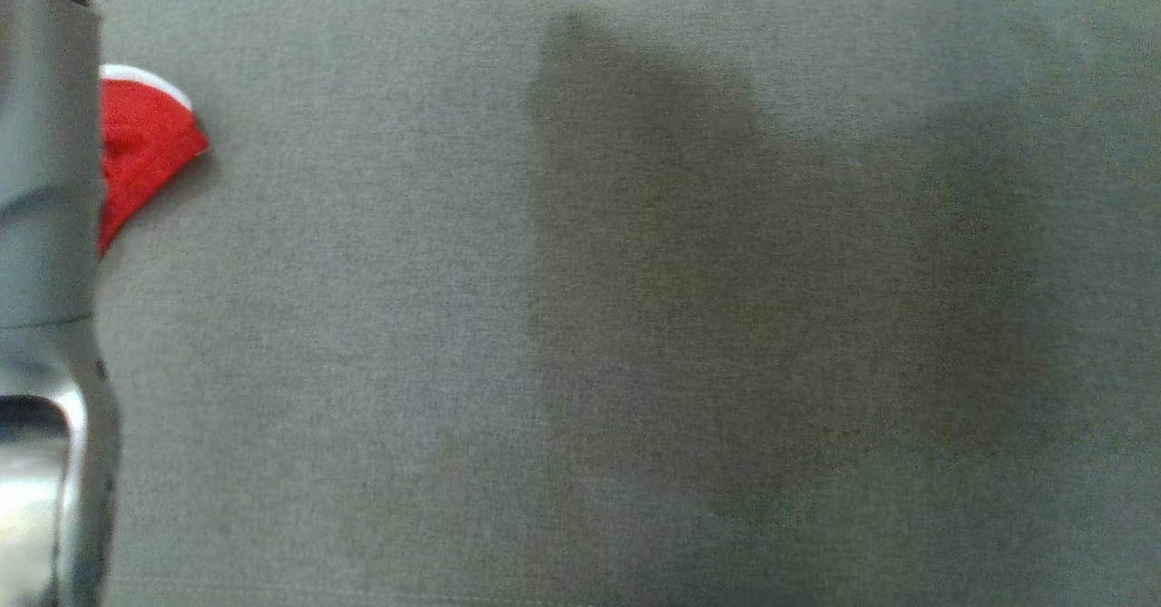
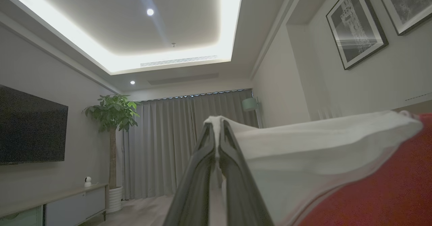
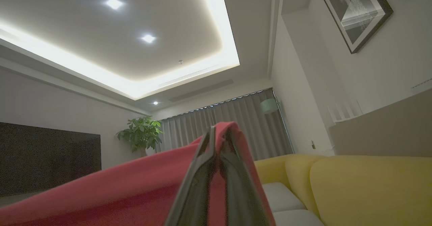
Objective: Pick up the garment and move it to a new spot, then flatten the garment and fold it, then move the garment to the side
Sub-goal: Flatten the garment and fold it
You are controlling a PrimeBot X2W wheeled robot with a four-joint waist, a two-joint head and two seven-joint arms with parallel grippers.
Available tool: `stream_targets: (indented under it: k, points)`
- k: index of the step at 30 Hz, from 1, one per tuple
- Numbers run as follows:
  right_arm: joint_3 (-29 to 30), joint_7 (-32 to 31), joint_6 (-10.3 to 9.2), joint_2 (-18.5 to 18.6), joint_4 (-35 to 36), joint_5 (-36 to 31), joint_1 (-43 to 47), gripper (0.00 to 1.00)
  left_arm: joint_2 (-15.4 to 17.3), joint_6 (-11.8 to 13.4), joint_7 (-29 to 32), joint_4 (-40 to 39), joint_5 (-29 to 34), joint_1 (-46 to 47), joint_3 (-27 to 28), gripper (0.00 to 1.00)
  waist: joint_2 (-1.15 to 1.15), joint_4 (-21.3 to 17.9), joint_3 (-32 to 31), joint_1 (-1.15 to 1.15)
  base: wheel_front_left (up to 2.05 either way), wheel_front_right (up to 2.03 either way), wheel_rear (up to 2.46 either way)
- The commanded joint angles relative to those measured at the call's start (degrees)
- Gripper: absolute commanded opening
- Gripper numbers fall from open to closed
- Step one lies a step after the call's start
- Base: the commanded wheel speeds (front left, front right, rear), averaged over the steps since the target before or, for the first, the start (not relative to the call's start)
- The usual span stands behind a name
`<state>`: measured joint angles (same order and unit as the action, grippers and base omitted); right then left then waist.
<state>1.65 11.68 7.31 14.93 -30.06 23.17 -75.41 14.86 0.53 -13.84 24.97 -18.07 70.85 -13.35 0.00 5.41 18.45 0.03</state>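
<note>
left gripper [image 2: 217,131] closest, rising from bottom edge of left wrist view, jaws pressed together, pinching the garment [image 2: 378,192] by its white band [image 2: 320,145]. band stretching right from the fingertips, red cloth below it in the lower right corner. gripper pointing up toward ceiling. behind it: tv [image 2: 30,128] on left wall, cabinet [image 2: 67,205] under it, plant [image 2: 111,113], grey curtain [image 2: 168,145], lamp [image 2: 250,103], framed picture [image 2: 357,26] on right wall.

right gripper [image 3: 219,134] likewise up from bottom edge of right wrist view, jaws closed tight on a red fold draped over the tips. red cloth sloping down from tips to lower left corner. yellow sofa [image 3: 364,185] at lower right, pale cushions on it.

head view: pale forearm [image 1: 45,226] along left edge, out of focus. red corner of another garment with white edge poking out just right of it, upper left. grey surface [image 1: 635,317] underneath with soft shadows. that corner lies on the surface.
</note>
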Motion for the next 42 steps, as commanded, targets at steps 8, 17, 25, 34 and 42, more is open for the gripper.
stream_targets:
  k: [8,17,25,34,42]
  points:
    - [-1.79,0.32,0.18,1.98,-5.43,6.56,13.75,0.0,-2.55,-0.93,-1.11,2.98,-3.02,-13.88,2.64,0.0,0.0,0.65,-2.91,-0.03,0.0,0.0,0.0]
    - [-8.33,-5.82,0.18,0.56,-2.9,19.31,47.84,0.0,-11.49,-3.27,-1.15,4.83,-5.73,-49.29,6.06,0.0,0.0,-1.2,-9.28,-0.03,0.0,0.0,0.0]
    - [-9.61,-5.4,0.18,-2.05,1.89,24.92,66.7,0.0,-11.96,-4.04,-1.15,3.39,-6.98,-67.59,4.42,0.0,0.0,-2.62,-14.67,-0.03,0.0,0.0,0.0]
    - [-9.4,-6.14,0.18,-3.74,6.34,26.3,77.83,0.0,-11.97,-3.99,-1.16,-0.18,-6.76,-76.77,6.66,0.0,0.0,-3.07,-18.11,-0.03,0.0,0.0,0.0]
    - [-7.6,-7.91,0.18,-5.6,10.34,27.02,73.19,0.0,-11.98,-5.53,-1.16,-6.57,-4.44,-69.05,6.76,0.0,0.0,-2.73,-14.99,-0.03,0.0,0.0,0.0]
